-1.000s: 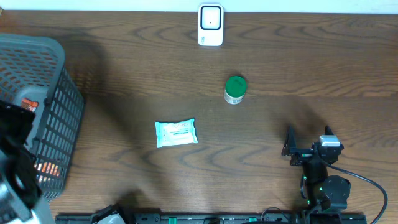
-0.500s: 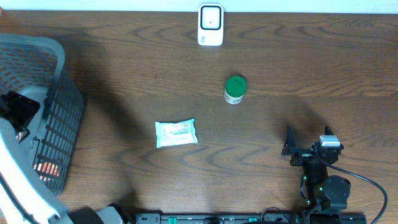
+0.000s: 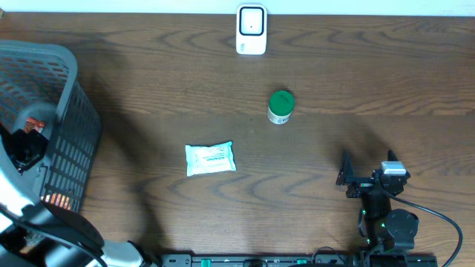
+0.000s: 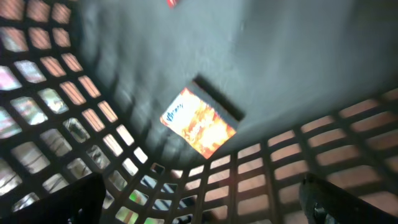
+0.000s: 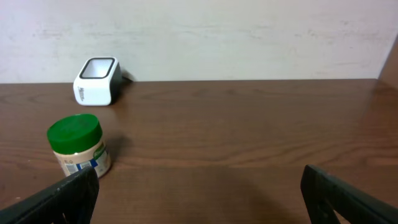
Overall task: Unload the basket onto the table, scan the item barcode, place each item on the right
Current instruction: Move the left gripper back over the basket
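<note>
My left gripper (image 3: 27, 148) reaches down inside the grey basket (image 3: 70, 111) at the table's left end. In the left wrist view its jaws (image 4: 199, 211) stand wide open with nothing between them, above an orange printed packet (image 4: 199, 122) lying on the basket floor. The white barcode scanner (image 3: 251, 30) stands at the far edge of the table, and the right wrist view shows the scanner (image 5: 96, 81) at upper left. My right gripper (image 3: 366, 175) rests open and empty near the front right, with its jaws (image 5: 199, 205) pointing toward the far edge, right of the scanner.
A green-lidded jar (image 3: 280, 107) stands mid-table and is the jar (image 5: 78, 146) at the left of the right wrist view. A white wipes packet (image 3: 211, 158) lies left of centre. The basket's lattice walls (image 4: 74, 118) surround my left gripper.
My left arm has swung over the basket and its gripper has shifted inside it, with the jaws opening slightly wider. The right arm and the table items have not moved.
</note>
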You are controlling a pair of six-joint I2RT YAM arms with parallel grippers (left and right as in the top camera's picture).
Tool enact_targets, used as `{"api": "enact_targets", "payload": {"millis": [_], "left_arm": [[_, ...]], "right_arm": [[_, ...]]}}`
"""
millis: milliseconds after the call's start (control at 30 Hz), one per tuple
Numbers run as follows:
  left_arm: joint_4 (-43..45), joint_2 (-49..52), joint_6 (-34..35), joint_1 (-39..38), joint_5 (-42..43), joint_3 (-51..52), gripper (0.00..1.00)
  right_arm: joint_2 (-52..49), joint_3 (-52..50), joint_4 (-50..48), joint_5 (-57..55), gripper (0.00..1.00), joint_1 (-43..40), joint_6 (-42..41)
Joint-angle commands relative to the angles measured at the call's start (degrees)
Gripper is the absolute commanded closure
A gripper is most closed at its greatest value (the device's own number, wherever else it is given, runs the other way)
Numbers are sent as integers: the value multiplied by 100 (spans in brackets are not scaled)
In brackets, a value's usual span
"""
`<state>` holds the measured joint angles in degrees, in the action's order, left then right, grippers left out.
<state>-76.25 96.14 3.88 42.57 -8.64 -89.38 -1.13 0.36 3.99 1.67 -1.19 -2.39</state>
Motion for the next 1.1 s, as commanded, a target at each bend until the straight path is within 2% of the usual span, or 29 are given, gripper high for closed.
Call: {"api": "enact_targets", "payload": {"millis": [0, 267, 1067], "left_arm": [[-90, 428, -411, 116, 55, 168, 0], [-249, 1178, -796, 140, 15, 186, 1], [111, 2747, -922, 254, -485, 188, 2]], "right_arm": [[0, -4, 20, -11, 1, 7, -55], [0, -4, 20, -11, 1, 7, -55], [0, -4, 20, -11, 1, 7, -57]]}}
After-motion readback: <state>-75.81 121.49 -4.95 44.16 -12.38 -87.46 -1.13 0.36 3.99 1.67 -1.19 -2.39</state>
